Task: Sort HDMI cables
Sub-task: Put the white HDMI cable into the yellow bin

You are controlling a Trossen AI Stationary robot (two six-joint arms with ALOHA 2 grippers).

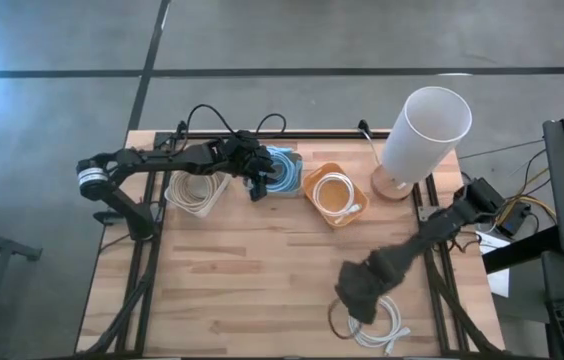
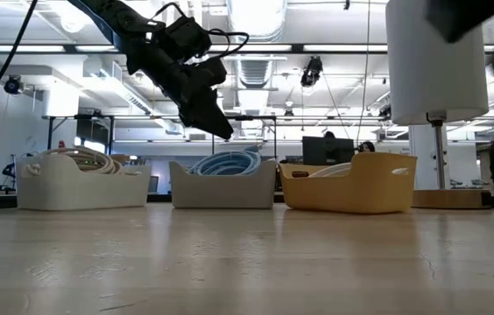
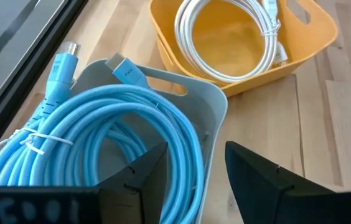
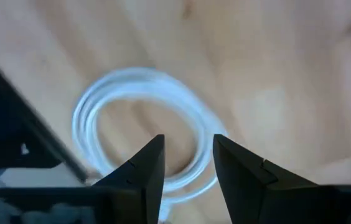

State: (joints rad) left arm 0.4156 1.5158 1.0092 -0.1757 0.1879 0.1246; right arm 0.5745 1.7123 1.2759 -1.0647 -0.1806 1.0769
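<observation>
A: Right, bins first. Three sit in a row along the table's far edge: a white bin [image 1: 195, 192] with beige coils, a grey bin [image 1: 284, 170] with a light blue cable [image 3: 110, 134], and an orange bin [image 1: 334, 196] with a white cable [image 3: 225, 37]. One colour per bin, so I judge the placing is the sort itself.

B: Left gripper [image 1: 258, 178]?

A: It hangs just above the grey bin, fingers partly open with nothing between them. My guess is a drop-off pose over the blue lot.

B: How does the blue coil lie?

A: Flat-ish, leaning on the bin wall. It is a ring, so no real long axis; its two plug ends [image 3: 126, 70] stick up and out over the rim.

B: And the right gripper [image 1: 364, 298]?

A: Down at the near edge, above a loose white coil [image 4: 144, 127] lying flat on the wood beside the table frame. Jaws are apart, still hovering well above the ring, not clamped on it. That coil is round too, its tail pointing toward the near right corner in the high view. A tall white lamp [image 1: 424, 125] stands at the far right.
</observation>
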